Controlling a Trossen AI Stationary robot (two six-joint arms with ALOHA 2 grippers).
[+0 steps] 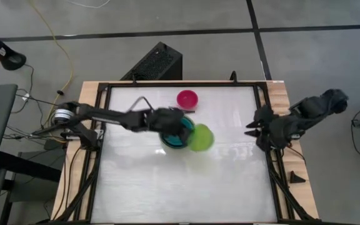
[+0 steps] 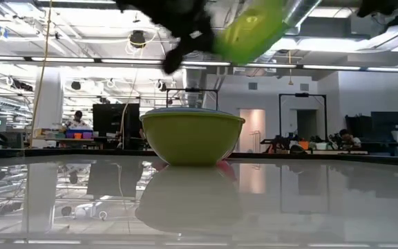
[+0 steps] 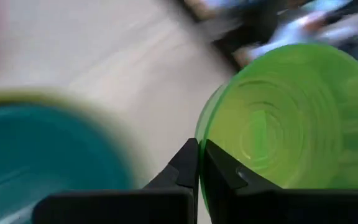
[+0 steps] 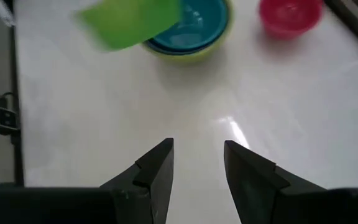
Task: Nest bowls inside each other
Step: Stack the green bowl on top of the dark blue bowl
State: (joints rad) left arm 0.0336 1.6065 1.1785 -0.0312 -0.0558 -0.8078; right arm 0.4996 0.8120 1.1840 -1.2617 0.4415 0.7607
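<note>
My left gripper (image 1: 183, 128) is shut on the bright green bowl (image 1: 200, 137) and holds it in the air beside and partly over a stack of bowls (image 1: 175, 136). In that stack a teal bowl (image 4: 188, 18) sits inside a dark blue one, and both sit in the olive-yellow bowl (image 2: 192, 138), which rests on its base. The small magenta-pink bowl (image 1: 187, 99) stands alone farther back. My right gripper (image 4: 197, 162) waits open at the table's right edge, with nothing between its fingers. My left gripper pinches the green bowl's rim (image 3: 205, 146), one finger inside the bowl and one outside. The fingers reach in from the table's left, slanting downward. The bowl is lifted clear of the table and tilted (image 2: 251, 31), high above the olive-yellow bowl.
A black frame (image 1: 105, 125) runs round the white table top. Bare table lies in front of the stack and between it and my right arm (image 1: 292, 122). A black box (image 1: 155, 62) stands on the floor beyond the far edge.
</note>
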